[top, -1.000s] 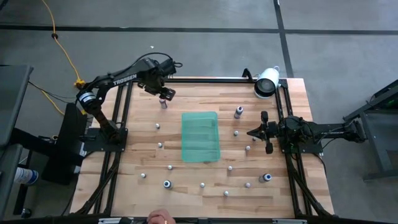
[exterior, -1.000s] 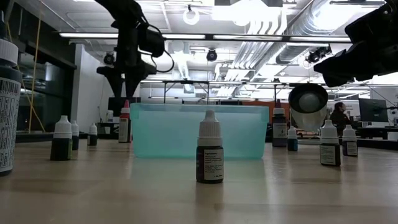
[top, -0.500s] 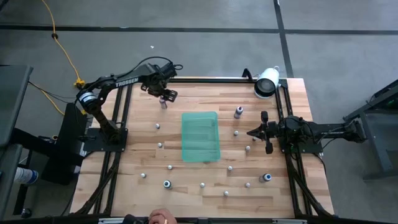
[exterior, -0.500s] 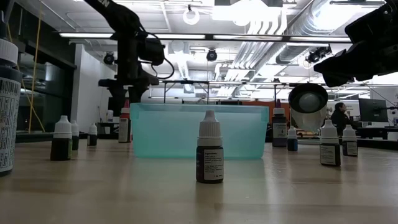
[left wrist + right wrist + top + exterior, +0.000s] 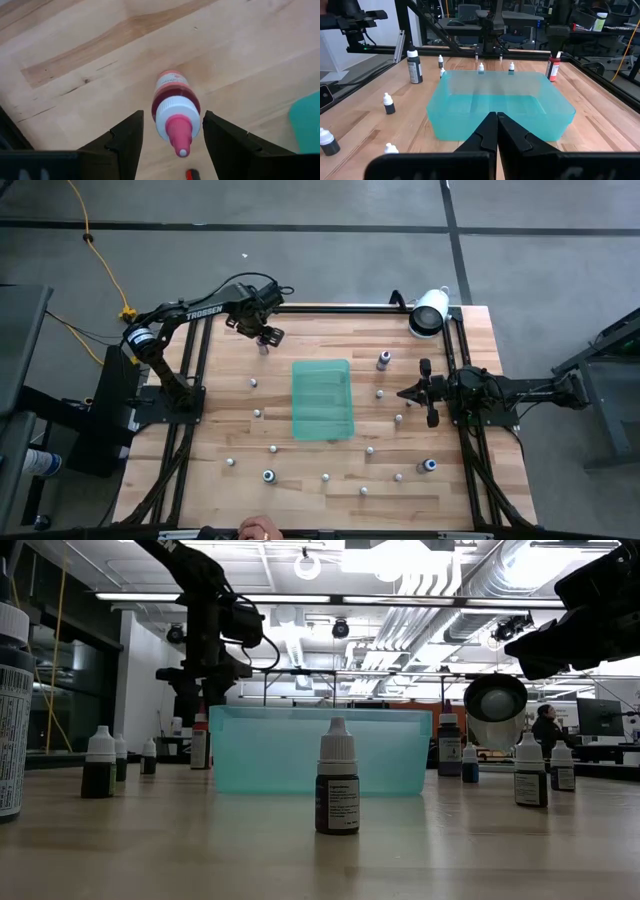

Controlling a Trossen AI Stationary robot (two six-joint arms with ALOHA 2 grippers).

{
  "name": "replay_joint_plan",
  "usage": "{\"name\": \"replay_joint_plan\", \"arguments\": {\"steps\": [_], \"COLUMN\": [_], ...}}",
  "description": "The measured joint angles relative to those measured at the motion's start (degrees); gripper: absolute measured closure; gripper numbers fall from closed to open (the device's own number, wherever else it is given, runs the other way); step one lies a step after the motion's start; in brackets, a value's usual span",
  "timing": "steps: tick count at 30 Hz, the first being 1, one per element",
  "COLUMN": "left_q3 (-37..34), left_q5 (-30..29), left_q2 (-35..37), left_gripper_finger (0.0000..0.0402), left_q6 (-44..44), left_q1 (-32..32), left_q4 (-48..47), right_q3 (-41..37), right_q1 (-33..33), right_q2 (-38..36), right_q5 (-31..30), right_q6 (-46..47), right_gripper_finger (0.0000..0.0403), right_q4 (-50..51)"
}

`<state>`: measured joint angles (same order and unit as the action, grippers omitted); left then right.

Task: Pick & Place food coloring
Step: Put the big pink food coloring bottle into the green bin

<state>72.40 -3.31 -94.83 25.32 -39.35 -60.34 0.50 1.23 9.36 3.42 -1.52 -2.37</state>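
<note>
Pink-topped plastic, that's what we're looking at in the left wrist view: the pink bottle (image 5: pixel 175 107) is standing upright on the wood table (image 5: pixel 75 45), sitting right between the left gripper's (image 5: pixel 172 137) spread fingers (image 5: pixel 127 137), not yet touched as far as we can tell. We're guessing it's light, stiff and a bit slick, and tall and narrow enough to tip easily, so we're thinking the white collar or the body just under it is the spot to squeeze, not the tapered tip. The fingers' bases are running off the frame edge.

From the high view, that bottle (image 5: pixel 262 346) is sitting near the table's back left, well apart from the tray (image 5: pixel 322 400). It's mostly hiding under the left gripper (image 5: pixel 264 335), and the other bottles are showing as mere specks.

In the low view, the left gripper (image 5: pixel 197 700) is hanging right over the bottle (image 5: pixel 200 745), just beside the tray's (image 5: pixel 300 750) left end. Contact is hard to judge here.

In the right wrist view, the right gripper (image 5: pixel 496 131) is pinched closed and empty, waiting in front of the tray (image 5: pixel 500 107). The bottle (image 5: pixel 552 67) is showing beyond its far corner.
</note>
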Motion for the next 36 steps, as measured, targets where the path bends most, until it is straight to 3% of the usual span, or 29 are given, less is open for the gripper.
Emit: {"name": "replay_joint_plan", "arguments": {"steps": [6, 18, 26, 36], "left_q3": [0.0, 0.04, 1.19, 12.32], "left_q5": [-0.02, 1.05, 2.54, 4.0], "left_q2": [0.0, 0.02, -0.02, -0.02], "left_gripper_finger": [0.0214, 0.0298, 0.0296, 0.0296], "left_q6": [0.0, -1.05, -2.65, -6.39], "left_q1": [0.0, 0.0, -0.02, 0.01], "left_q4": [0.27, 0.32, -1.01, -11.51], "right_q3": [-0.01, 0.02, 0.0, 0.0], "right_q1": [0.02, 0.01, 0.0, 0.0], "right_q2": [0.0, -0.02, -0.01, -0.01], "right_q5": [0.0, 0.0, -0.01, -0.01], "right_q6": [0.0, 0.0, 0.0, 0.0], "right_gripper_finger": [0.0402, 0.0402, 0.0402, 0.0402], "right_q4": [-0.01, -0.01, 0.0, 0.0]}}
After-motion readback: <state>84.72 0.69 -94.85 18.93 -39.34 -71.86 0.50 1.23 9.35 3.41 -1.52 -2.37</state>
